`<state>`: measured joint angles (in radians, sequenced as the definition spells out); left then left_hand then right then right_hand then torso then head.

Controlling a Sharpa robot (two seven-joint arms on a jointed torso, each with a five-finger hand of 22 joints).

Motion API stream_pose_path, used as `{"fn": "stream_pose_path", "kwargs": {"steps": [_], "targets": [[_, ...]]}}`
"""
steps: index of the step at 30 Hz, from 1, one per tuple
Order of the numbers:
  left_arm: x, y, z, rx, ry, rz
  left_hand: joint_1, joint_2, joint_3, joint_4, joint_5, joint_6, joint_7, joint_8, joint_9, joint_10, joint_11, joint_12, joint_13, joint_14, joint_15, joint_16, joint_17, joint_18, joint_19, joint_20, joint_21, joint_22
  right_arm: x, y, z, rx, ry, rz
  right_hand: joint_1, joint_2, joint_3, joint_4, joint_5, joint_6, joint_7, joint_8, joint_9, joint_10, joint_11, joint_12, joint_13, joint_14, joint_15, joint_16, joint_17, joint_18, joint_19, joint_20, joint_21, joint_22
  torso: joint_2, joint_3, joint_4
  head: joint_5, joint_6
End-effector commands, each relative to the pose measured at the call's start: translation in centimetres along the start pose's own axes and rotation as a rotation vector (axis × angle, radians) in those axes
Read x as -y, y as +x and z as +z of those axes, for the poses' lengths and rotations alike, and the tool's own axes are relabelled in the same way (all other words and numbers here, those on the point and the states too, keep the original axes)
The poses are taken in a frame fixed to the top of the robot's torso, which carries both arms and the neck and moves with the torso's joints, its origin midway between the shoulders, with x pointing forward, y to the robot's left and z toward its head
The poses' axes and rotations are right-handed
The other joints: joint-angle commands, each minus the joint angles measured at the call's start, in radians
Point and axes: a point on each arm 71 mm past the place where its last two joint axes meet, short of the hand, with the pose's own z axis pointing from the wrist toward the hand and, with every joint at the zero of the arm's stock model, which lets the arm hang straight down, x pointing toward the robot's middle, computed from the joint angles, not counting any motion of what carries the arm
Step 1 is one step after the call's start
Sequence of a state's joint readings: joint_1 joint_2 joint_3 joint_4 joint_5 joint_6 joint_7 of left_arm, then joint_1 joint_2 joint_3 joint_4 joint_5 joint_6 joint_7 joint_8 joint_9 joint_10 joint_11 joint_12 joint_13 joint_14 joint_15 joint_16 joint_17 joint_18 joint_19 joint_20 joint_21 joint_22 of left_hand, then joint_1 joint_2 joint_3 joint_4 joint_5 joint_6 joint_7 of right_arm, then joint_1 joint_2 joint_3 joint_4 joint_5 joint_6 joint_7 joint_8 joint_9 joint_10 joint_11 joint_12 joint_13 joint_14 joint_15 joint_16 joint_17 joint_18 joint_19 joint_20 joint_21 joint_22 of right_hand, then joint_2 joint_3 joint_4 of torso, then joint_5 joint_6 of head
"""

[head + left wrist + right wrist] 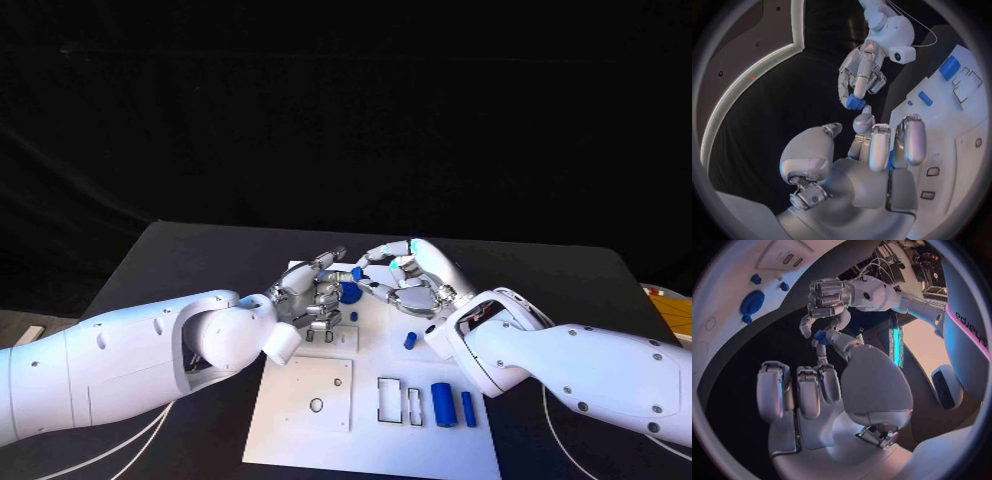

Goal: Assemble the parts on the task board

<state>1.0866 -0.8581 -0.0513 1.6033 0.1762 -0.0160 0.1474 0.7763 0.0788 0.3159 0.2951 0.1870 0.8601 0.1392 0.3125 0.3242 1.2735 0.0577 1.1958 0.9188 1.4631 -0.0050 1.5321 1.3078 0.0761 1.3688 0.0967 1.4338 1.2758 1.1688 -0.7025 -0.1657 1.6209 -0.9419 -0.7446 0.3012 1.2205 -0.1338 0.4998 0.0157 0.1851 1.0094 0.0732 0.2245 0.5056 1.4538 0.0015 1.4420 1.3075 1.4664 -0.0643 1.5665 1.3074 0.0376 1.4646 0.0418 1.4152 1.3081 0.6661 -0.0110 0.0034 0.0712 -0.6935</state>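
The white task board (310, 405) lies in the middle of the black table. Both hands meet above its far end. My right hand (414, 277) pinches a small blue part (356, 272) at its fingertips; the same part (854, 102) (820, 336) appears in both wrist views. My left hand (309, 297) faces it with one fingertip (862, 120) right at the part; its other fingers stand together, the thumb apart. A round blue part (351, 292) (751, 302) stands on the board under the hands.
A short blue piece (410, 340) lies on the board near my right wrist. Two blue cylinders (443, 405) (469, 408) lie side by side at the board's near right, beside rectangular slots (391, 398). A round hole (316, 405) is in the near left plate.
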Motion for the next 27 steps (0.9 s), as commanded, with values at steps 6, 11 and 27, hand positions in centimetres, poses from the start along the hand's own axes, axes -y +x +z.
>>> {"fn": "stream_pose_path", "kwargs": {"steps": [6,11,27], "targets": [[0.1,0.43,0.03,-0.058,0.011,-0.017,-0.003,0.019,-0.015,0.001,0.005,0.041,-0.004,0.013,0.003,0.023,-0.003,0.015,0.024,0.089,-0.005,0.009,0.195,-0.014,0.017,-0.003,0.011,0.016,0.01,0.05,0.05,-0.003,-0.022,-0.02,0.001,0.004,-0.002,0.004,0.005,0.02,0.012,0.007,0.02,-0.002,0.008,-0.005,0.125,0.104,0.01,0.004,0.263,-0.006,0.046,0.009,-0.002,0.212,-0.001,0.0,-0.0013,0.001,-0.002],[0.15,0.35,0.01,-0.06,0.014,-0.017,-0.003,0.023,-0.018,0.001,0.006,0.055,-0.007,0.016,0.005,0.031,-0.006,0.021,0.036,0.09,-0.007,0.011,0.2,-0.016,0.021,-0.004,0.015,0.023,0.12,0.07,0.06,-0.006,-0.019,-0.021,0.002,0.004,-0.002,0.004,0.005,0.02,0.012,0.007,0.02,-0.002,0.009,-0.004,0.126,0.104,0.01,0.004,0.263,-0.006,0.046,0.009,-0.002,0.212,-0.001,-0.0002,-0.0012,0.001,-0.004],[0.32,-0.25,-0.15,-0.043,0.025,-0.014,-0.003,0.024,-0.019,0.001,0.006,0.058,-0.007,0.017,0.006,0.036,-0.006,0.027,0.047,0.091,-0.007,0.012,0.201,-0.017,0.025,-0.005,0.018,0.029,0.47,-0.15,-0.14,-0.004,-0.009,-0.026,0.003,0.004,-0.002,0.005,0.004,0.021,0.012,0.007,0.021,-0.002,0.009,-0.004,0.126,0.104,0.011,0.004,0.263,-0.006,0.046,0.01,-0.002,0.212,-0.001,-0.0006,-0.0018,0.003,-0.007]]}}
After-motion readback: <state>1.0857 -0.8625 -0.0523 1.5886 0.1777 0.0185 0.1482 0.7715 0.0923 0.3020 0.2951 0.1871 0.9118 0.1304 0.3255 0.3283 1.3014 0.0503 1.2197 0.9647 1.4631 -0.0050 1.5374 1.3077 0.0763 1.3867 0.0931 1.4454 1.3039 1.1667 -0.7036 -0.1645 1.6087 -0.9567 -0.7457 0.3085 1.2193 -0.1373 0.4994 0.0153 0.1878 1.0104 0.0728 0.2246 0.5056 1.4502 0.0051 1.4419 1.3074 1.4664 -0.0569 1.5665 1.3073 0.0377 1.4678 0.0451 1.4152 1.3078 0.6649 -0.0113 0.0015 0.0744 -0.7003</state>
